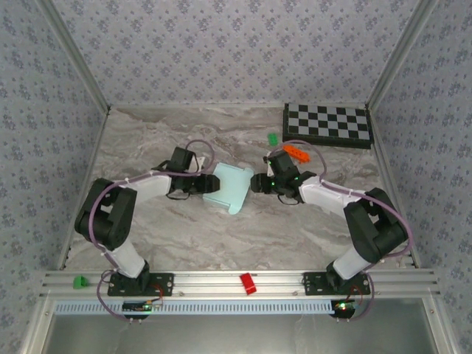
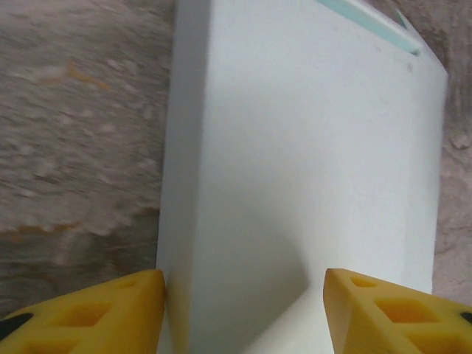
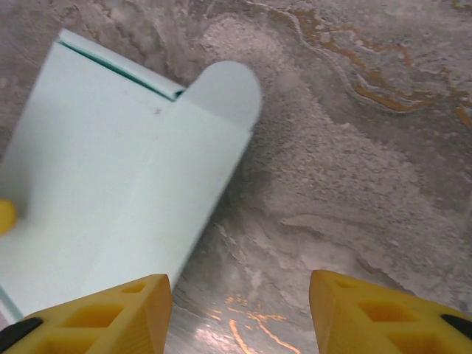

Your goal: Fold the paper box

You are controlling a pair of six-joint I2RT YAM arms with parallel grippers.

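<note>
Yellow fingertips point(image 2: 110, 310) of the left gripper point(image 2: 243, 295), at 9 o'clock of the paper box point(image 1: 228, 188) lying mid-table point(image 1: 184, 228), stood apart astride its edge, one pad touching its side wall, while the right gripper point(image 3: 240, 295), at 3 o'clock, stood open and held nothing.

Bare worktop point(image 1: 243, 240) lies open nearside of the paper box point(image 1: 228, 188), while the checkerboard point(image 1: 328, 124) blocks the far right corner.
</note>
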